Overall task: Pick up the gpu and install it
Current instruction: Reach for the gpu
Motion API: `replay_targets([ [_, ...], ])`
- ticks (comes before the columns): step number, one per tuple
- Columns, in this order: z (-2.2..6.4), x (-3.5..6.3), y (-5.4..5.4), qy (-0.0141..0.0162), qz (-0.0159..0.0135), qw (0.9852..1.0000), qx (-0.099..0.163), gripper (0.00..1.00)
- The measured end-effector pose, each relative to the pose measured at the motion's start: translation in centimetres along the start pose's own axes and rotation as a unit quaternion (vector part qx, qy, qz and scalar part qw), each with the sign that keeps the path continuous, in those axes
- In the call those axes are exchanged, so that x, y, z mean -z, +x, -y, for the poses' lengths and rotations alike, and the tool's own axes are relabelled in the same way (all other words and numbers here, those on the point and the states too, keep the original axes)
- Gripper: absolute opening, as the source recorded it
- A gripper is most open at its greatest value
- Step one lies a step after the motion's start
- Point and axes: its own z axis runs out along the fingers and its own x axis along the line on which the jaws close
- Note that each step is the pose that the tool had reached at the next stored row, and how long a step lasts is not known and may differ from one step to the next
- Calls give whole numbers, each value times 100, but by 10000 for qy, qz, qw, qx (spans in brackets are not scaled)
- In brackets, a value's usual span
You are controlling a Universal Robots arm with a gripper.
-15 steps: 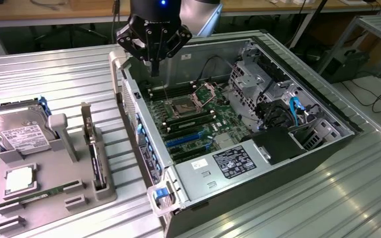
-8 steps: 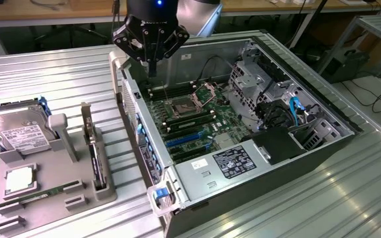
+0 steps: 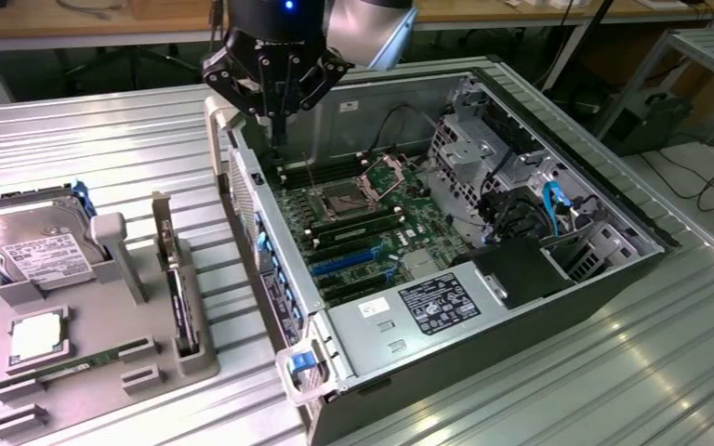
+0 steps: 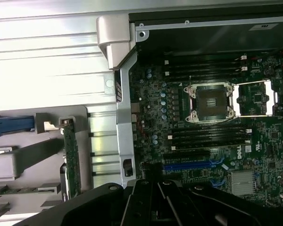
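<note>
The gpu [image 4: 71,160] stands on edge in the grey holder [image 4: 19,162], beside the open computer case [image 4: 124,117] and its motherboard [image 4: 153,94].

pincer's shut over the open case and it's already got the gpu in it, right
Not quite. The pincer is shut over the open case, but it holds nothing. The exterior view shows the gpu standing on edge in the grey holder at that view's left, outside the case.
</note>
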Motion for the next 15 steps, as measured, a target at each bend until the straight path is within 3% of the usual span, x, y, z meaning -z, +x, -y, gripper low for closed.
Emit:
replay_targets([
  [15, 14, 3, 128, 1, -6, 10000, 0, 11],
])
